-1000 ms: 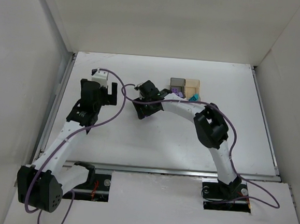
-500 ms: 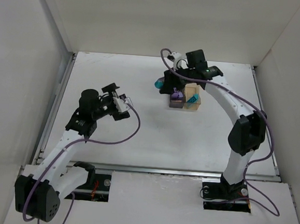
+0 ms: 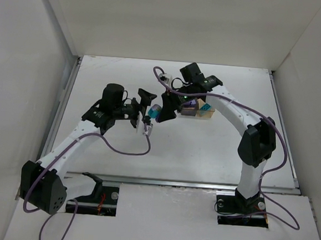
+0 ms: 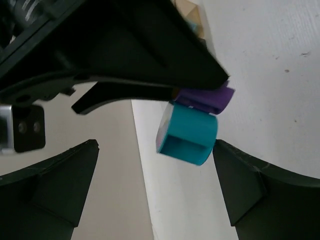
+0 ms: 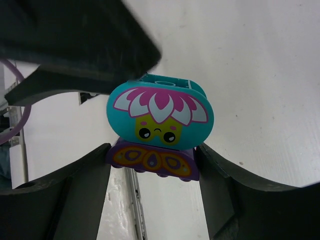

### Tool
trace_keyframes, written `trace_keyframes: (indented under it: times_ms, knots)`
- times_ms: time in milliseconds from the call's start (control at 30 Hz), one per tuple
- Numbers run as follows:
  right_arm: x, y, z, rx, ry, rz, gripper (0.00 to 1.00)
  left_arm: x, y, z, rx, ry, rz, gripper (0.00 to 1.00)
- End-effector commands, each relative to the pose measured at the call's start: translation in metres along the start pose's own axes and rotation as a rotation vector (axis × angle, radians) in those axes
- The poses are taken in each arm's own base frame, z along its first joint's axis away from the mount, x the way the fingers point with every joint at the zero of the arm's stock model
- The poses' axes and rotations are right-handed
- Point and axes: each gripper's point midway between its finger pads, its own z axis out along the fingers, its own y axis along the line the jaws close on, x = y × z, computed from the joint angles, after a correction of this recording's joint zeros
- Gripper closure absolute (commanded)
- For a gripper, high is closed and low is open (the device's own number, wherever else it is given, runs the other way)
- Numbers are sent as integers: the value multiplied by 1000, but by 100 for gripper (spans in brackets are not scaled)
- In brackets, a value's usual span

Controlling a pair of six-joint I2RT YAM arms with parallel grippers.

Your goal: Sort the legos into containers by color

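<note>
No words, numbers or brand marks to read anywhere. The only print in sight: a little face under pink petals on the teal rounded plastic brick (image 5: pixel 160 117), and orange ovals on the purple plastic piece (image 5: pixel 152 162) joined to it.

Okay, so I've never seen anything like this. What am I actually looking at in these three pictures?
These are two robot arms bolted to a white table. The wide picture looks down from above. The other two come from small cameras on each arm's wrist, so the dark shapes at their lower edges are that arm's own fingers. The right gripper pinches a lego pair, a teal brick stuck on a purple one. The left gripper is open and faces it. Further back sit two joined containers with other legos inside.
</note>
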Motion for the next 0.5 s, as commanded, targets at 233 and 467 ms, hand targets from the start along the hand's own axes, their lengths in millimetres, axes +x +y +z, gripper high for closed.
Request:
trace_keyframes:
  times_ms: [233, 467]
  knots:
    - [-14, 23, -6, -80, -35, -61, 100, -28, -16, 11, 111, -75, 196, 26]
    - [-15, 24, -2, -86, -30, -65, 100, -27, -9, 15, 87, -56, 153, 84]
